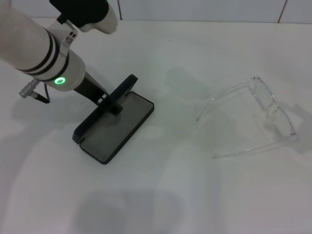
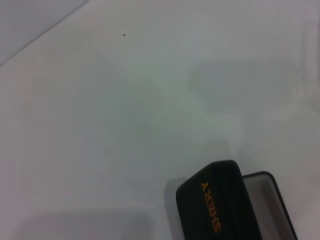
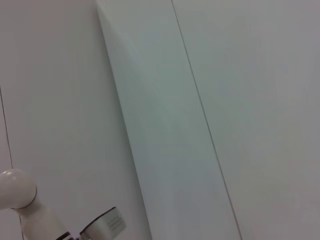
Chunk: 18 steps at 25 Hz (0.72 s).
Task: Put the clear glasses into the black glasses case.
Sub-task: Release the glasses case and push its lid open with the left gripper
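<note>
Clear glasses point(image 1: 263, 114) lie on the white tabletop point(image 1: 195, 195) at the robot's right, temples unfolded and pointing toward the case, well apart from it. The black glasses case point(image 1: 114, 126) sits left of centre, its lid point(image 1: 109, 105) propped up on edge and the grey-lined tray facing up.

The left gripper point(image 1: 113, 103) is down at the lid, dark fingers seemingly on either side of the lid's edge and closing on it, though the contact itself is small and partly masked by the lid. The left wrist view shows the lid's outer face with orange lettering point(image 2: 214, 207) and a sliver of the tray beside it, but none of the arm's own fingers.

Judging from this, the step in hand is opening the case. Doing it well means swinging the lid fully back without dragging the tray across the tabletop, so the opening faces the glasses.

The right gripper is not visible in the head view, and its wrist camera shows only pale wall panels and part of a white fitting, so its opening cannot be told. The frame's thin see-through outline is faint against the tabletop; the near temple tip is hard to trace.
</note>
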Each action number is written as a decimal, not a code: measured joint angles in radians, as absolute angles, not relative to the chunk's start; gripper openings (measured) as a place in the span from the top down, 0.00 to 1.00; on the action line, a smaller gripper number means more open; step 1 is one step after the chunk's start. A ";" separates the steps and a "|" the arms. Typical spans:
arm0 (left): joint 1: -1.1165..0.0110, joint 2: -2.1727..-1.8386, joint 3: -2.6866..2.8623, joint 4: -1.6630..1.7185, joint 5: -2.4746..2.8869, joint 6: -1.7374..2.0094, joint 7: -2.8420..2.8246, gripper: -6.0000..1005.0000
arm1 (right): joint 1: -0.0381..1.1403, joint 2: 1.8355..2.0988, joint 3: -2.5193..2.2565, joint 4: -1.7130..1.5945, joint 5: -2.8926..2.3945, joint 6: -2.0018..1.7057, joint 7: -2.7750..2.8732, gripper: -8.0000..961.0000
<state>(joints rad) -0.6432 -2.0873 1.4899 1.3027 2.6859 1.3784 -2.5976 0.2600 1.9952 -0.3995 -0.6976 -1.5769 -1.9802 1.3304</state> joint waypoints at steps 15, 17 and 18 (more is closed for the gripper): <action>-0.641 -2.090 1.514 1.322 2.705 1.422 -2.597 0.68 | 0.251 1.990 -0.388 -0.660 -1.567 -1.996 1.307 0.19; -0.636 -2.091 1.523 1.335 2.705 1.423 -2.598 0.73 | 0.251 1.990 -0.388 -0.659 -1.567 -1.999 1.303 0.20; -0.633 -2.091 1.526 1.342 2.705 1.423 -2.598 0.75 | 0.251 1.990 -0.388 -0.656 -1.567 -2.000 1.301 0.20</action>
<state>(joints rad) -0.6328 -2.0909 1.5260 1.3419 2.7047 1.4232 -2.5978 0.2509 1.9904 -0.3882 -0.6564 -1.5670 -2.0000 1.3007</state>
